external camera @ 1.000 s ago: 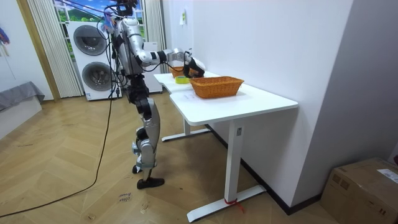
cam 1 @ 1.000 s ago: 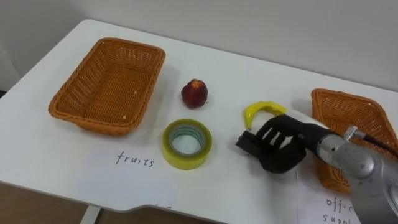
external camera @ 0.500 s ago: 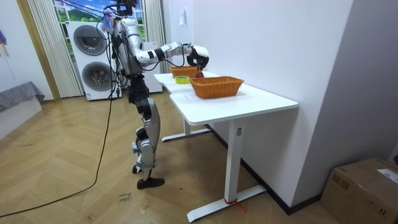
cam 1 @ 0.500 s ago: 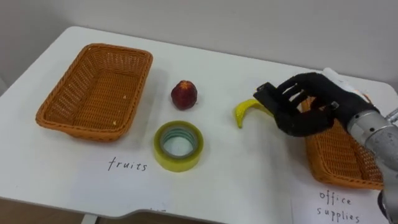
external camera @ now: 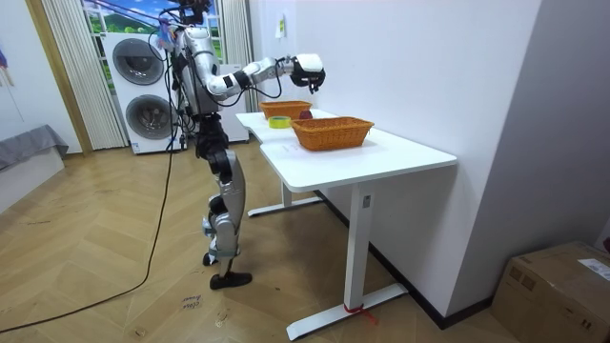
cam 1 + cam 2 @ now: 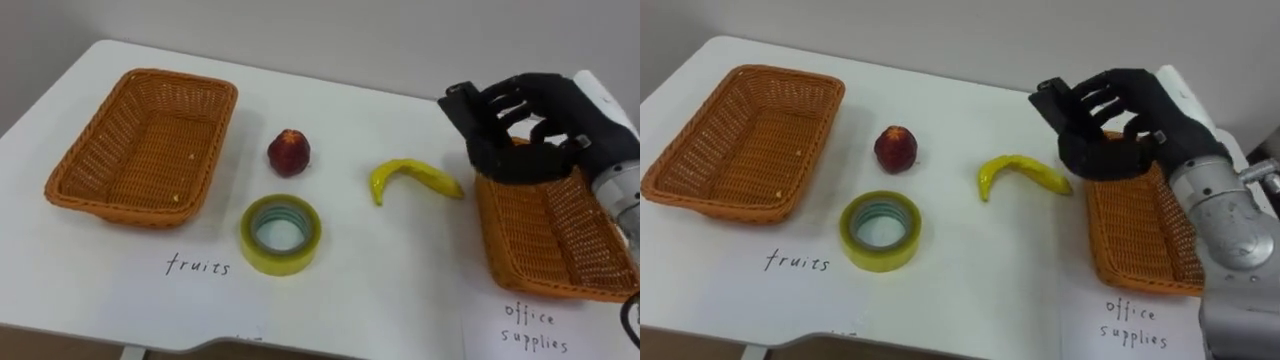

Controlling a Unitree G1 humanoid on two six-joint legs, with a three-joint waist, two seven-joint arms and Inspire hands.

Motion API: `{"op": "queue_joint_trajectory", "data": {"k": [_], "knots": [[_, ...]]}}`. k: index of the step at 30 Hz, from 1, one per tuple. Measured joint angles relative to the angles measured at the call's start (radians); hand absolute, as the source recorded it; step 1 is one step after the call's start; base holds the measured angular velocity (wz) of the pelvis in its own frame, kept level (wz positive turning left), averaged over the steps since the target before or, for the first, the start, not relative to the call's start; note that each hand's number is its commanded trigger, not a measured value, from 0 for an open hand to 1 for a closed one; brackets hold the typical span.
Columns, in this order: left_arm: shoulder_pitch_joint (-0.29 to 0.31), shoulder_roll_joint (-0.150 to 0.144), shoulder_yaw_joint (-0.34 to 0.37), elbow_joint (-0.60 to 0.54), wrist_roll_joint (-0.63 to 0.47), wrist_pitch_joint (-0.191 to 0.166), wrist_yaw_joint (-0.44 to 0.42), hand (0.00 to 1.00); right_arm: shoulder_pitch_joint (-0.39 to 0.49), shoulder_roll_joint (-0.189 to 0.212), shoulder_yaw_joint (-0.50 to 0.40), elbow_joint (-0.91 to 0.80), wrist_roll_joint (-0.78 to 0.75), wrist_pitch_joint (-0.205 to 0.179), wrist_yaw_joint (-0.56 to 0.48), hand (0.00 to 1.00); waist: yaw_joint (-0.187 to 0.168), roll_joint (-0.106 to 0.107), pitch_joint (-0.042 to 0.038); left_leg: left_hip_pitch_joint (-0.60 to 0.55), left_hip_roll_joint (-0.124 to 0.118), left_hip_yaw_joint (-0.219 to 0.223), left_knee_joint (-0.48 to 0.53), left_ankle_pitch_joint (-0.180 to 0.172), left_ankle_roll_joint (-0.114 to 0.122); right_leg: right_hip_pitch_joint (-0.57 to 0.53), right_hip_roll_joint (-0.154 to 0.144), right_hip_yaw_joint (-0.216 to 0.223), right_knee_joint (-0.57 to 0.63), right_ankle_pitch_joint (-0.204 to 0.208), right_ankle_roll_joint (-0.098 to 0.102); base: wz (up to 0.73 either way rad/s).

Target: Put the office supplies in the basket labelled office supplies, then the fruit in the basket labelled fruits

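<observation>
baskets of woven orange-brown wicker, both rectangular with sloping walls, sit well apart on the smooth white table (image 6: 400, 285). the left basket (image 6: 140, 150) is at the table's left end and the right basket (image 6: 545, 240) at its right end. the black right hand (image 6: 530, 125) hangs above the right basket's far left corner. its fingers are curled round a dark boxy item (image 6: 458, 97) that is hard to tell from the hand itself. between the baskets lie a glossy yellow tape roll (image 6: 280, 262) resting flat, a curved yellow banana (image 6: 410, 176) just beside the right basket, and a round red peach (image 6: 288, 152).
</observation>
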Motion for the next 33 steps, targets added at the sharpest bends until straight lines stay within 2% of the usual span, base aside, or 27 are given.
{"op": "queue_joint_trajectory", "data": {"k": [4,13,26,30,33], "knots": [[-0.001,0.0,0.002,0.005,-0.001,0.0,0.004,0.0,0.0,-0.009,-0.023,0.006,0.016,-0.016,-0.064,1.0,-0.016,0.011,0.0035,0.0,0.001,0.001,-0.001,0.0,0.0,0.0,0.0,0.0,0.001,0.0,0.0,0.0],[-0.001,0.0,0.0,0.005,-0.001,0.0,0.003,0.0,0.0,-0.017,-0.023,0.071,0.042,-0.028,-0.157,1.0,-0.039,0.006,-0.0007,0.002,0.004,0.008,-0.001,0.0,0.0,0.0,0.0,0.003,0.001,0.0,0.0,-0.01],[0.012,0.0,0.0,0.005,0.004,0.012,0.02,0.0,0.02,-0.019,-0.023,0.133,0.08,-0.026,-0.213,1.0,-0.065,0.009,0.0002,0.001,0.003,0.006,0.0,0.0,0.0,0.0,0.0,0.003,0.0,0.0,0.0,0.0],[0.024,-0.001,0.003,-0.015,0.039,0.033,0.024,0.0,0.032,-0.019,-0.026,0.165,0.069,-0.008,-0.212,1.0,-0.064,0.007,-0.0058,0.0,0.003,0.006,0.0,0.0,0.0,-0.002,0.0,0.003,0.001,0.0,0.0,0.0],[0.034,-0.001,0.002,-0.031,0.039,0.04,0.024,0.0,0.052,-0.019,-0.026,0.165,0.069,0.0,-0.205,1.0,-0.064,0.009,-0.007,0.0,0.004,0.006,0.001,0.0,0.0,-0.003,0.0,0.003,0.001,0.0,0.0,0.0]]}}
